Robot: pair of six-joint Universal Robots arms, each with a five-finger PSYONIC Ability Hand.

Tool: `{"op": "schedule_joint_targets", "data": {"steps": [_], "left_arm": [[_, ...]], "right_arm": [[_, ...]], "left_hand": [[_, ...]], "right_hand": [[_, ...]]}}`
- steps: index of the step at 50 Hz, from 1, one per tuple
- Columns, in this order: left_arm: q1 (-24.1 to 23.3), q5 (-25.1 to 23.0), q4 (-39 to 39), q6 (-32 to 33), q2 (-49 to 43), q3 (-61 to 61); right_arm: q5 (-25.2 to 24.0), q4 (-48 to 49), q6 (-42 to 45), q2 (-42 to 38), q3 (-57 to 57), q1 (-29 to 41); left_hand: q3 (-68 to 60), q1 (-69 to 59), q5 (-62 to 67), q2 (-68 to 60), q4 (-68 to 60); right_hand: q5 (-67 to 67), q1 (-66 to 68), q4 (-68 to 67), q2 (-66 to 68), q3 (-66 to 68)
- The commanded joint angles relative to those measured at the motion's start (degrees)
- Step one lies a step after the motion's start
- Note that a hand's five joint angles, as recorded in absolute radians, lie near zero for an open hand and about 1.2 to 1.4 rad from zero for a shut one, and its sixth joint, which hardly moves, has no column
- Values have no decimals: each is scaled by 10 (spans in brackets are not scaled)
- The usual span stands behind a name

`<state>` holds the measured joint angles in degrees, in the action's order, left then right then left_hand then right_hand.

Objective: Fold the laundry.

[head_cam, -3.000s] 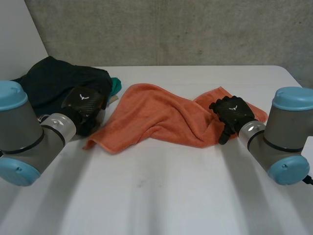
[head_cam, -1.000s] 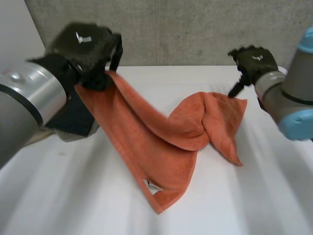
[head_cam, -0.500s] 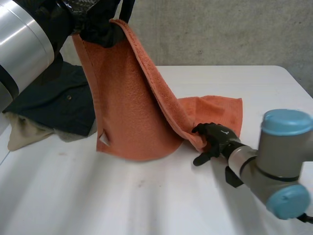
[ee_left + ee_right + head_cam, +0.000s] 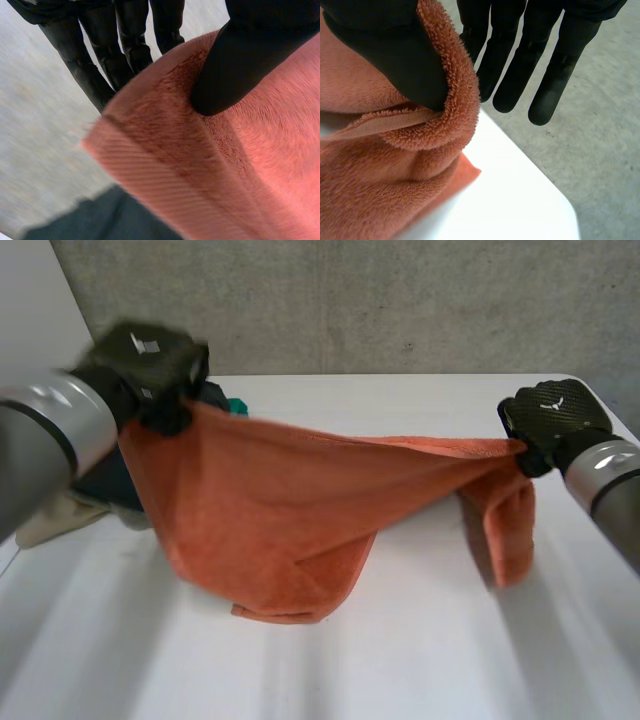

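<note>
From the head view, my left hand (image 4: 150, 360) is raised over the counter's (image 4: 400, 670) left side and grips one upper end of the orange towel (image 4: 270, 510). My right hand (image 4: 555, 420) grips the other upper end at the right. The towel hangs stretched between the two hands, its top edge nearly straight. Its middle sags in a wide pouch whose lowest fold touches the counter, and a short flap hangs below my right hand. Behind my left hand lie a dark garment (image 4: 105, 485), a beige cloth (image 4: 45, 520) and a bit of green cloth (image 4: 236, 406).

From my left wrist, my thumb (image 4: 225, 75) presses down on the towel's (image 4: 200, 165) hemmed corner. My fingers (image 4: 95, 65) run straight along its far side, so the cloth is pinched between them. The dark garment (image 4: 100, 220) lies below the corner.

From my right wrist, the towel's (image 4: 395, 190) edge curls round my thumb (image 4: 405, 65). The thumb clamps it against the nearest of my fingers (image 4: 512, 75), which are straight and close together. The rest of the towel hangs beneath, above the counter's (image 4: 510, 200) corner.
</note>
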<state>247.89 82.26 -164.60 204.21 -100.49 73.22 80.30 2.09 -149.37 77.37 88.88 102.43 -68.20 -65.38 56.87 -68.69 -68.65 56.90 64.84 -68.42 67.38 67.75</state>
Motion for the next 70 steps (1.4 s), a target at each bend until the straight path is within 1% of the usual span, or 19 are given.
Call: {"op": "schedule_joint_targets", "data": {"steps": [1,8,11,12,14,15,17,18,20,22,28,33,40,45,49,53,58,62,70], "left_arm": [[19,-71,-9,2,-136,-16],[22,-61,-73,3,-218,-138],[29,-47,-151,2,-220,-209],[39,-34,-198,-1,-217,-237],[45,-18,-252,-11,-208,-257],[48,0,-311,-27,-194,-265],[48,13,-367,-49,-177,-266],[47,22,-409,-67,-162,-266],[44,22,-431,-80,-151,-264],[40,10,-414,-87,-146,-251],[44,9,-346,-78,-146,-192],[58,17,-324,-51,-154,-89],[53,-10,-350,-31,-172,26],[51,-21,-360,-12,-182,61],[58,-20,-359,-7,-178,72],[66,-18,-350,-8,-165,78],[75,-18,-332,-8,-146,88],[79,-19,-323,-10,-135,96],[87,-18,-316,-11,-123,111]], "right_arm": [[-63,-189,152,-41,-71,-15],[-51,-199,145,-136,-215,-4],[-41,-152,131,-179,-330,-2],[-35,-112,121,-192,-383,-2],[-30,-63,103,-195,-419,-3],[-29,-13,77,-195,-429,-4],[-31,42,46,-188,-427,-3],[-36,106,13,-177,-418,-3],[-39,150,-14,-163,-405,-3],[-44,185,-55,-136,-384,-5],[-74,144,-101,-126,-345,-21],[-138,10,-69,-144,-287,-25],[-162,-79,15,-192,-188,-25],[-145,-66,51,-249,-156,-28],[-110,-63,54,-274,-147,-32],[-82,-58,30,-272,-127,-38],[-54,-22,-26,-246,-86,-49],[-31,7,-55,-211,-54,-59],[1,25,-54,-199,-20,-94]], "left_hand": [[-118,-146,131,-113,-113],[-118,-146,131,-113,-113],[-118,-146,131,-113,-113],[-118,-146,131,-113,-113],[-118,-146,131,-113,-113],[-118,-146,131,-113,-113],[-118,-146,131,-113,-113],[-118,-146,131,-113,-113],[-118,-146,131,-113,-113],[-118,-146,131,-113,-113],[-118,-146,131,-113,-113],[-118,-146,131,-113,-113],[-118,-146,131,-113,-113],[-118,-146,131,-113,-113],[-118,-146,131,-113,-113],[-118,-146,131,-113,-113],[-118,-146,131,-113,-113],[-118,-146,131,-113,-113],[-118,-146,131,-113,-113]], "right_hand": [[131,152,-116,126,123],[131,152,-116,126,123],[131,152,-116,126,123],[131,152,-116,126,123],[131,152,-116,126,123],[131,152,-116,126,123],[131,152,-116,126,123],[131,152,-116,126,123],[131,152,-116,126,123],[131,152,-116,126,123],[131,152,-116,126,123],[131,152,-116,126,123],[131,152,-116,126,123],[131,152,-116,126,123],[131,152,-116,126,123],[-30,-10,46,-35,-39],[-321,-301,336,-326,-330],[-410,-390,426,-415,-419],[-381,-360,396,-386,-389]]}}
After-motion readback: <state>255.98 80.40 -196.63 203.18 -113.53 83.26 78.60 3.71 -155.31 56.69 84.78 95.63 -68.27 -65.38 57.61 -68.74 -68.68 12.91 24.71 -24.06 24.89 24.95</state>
